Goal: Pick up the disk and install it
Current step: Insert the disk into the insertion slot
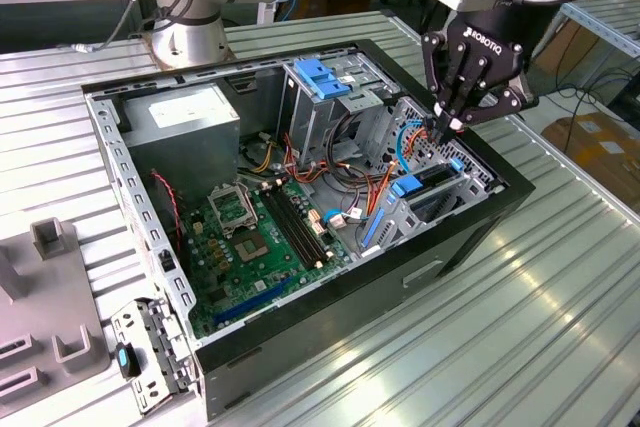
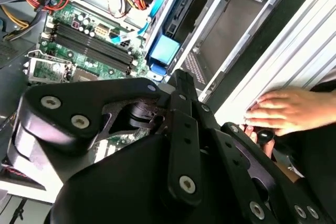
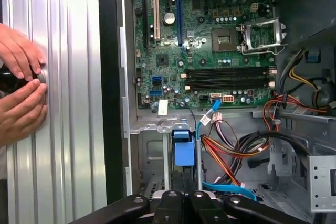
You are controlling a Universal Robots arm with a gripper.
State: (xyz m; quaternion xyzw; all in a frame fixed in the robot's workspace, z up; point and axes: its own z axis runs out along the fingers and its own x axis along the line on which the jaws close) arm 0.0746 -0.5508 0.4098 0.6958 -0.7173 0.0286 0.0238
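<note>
In the exterior view the gripper hangs over the open computer case, near the case's three o'clock wall. Its black fingers are drawn together to a point with nothing between them. Just below it, at its seven o'clock, the disk stands on edge in the drive bay, its blue carrier rail uppermost. In the first wrist view the fingertips sit just short of that blue rail. The green motherboard lies at the gripper's eight o'clock. The metal cage with its blue handle is at ten o'clock, and the grey box is at nine. In the first wrist view, outside the case wall, a person's two hands rest on the ribbed metal table.
</note>
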